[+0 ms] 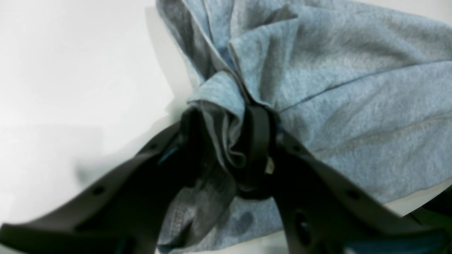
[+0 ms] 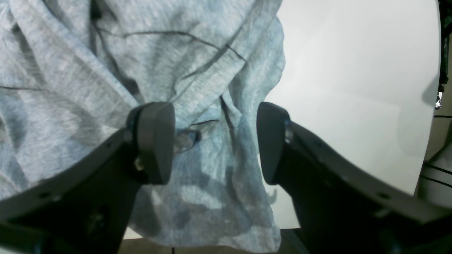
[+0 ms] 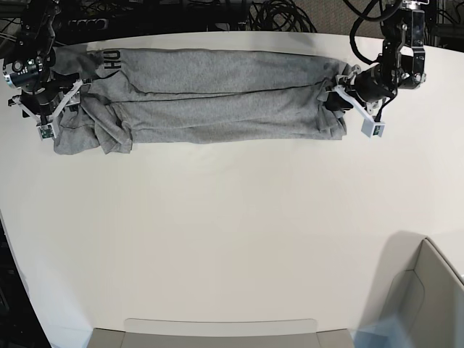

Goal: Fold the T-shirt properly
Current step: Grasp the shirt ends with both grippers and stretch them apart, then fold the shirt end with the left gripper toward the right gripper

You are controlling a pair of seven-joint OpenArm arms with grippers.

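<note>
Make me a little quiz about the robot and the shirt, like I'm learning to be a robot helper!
1. Fill in: the right gripper hangs over the T-shirt with its jaws ____.
2. What does the left gripper pinch? A. bunched shirt cloth; B. a towel; C. nothing.
3. True or false: the T-shirt is folded into a small neat square.

Key: 1 open; 2 A; 3 false, it lies in a long band.

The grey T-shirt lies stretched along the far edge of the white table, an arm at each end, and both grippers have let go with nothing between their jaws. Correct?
Not quite. The left wrist view shows the left gripper with bunched T-shirt fabric between its jaws. The right gripper stands open over the cloth, and the table part holds.
</note>
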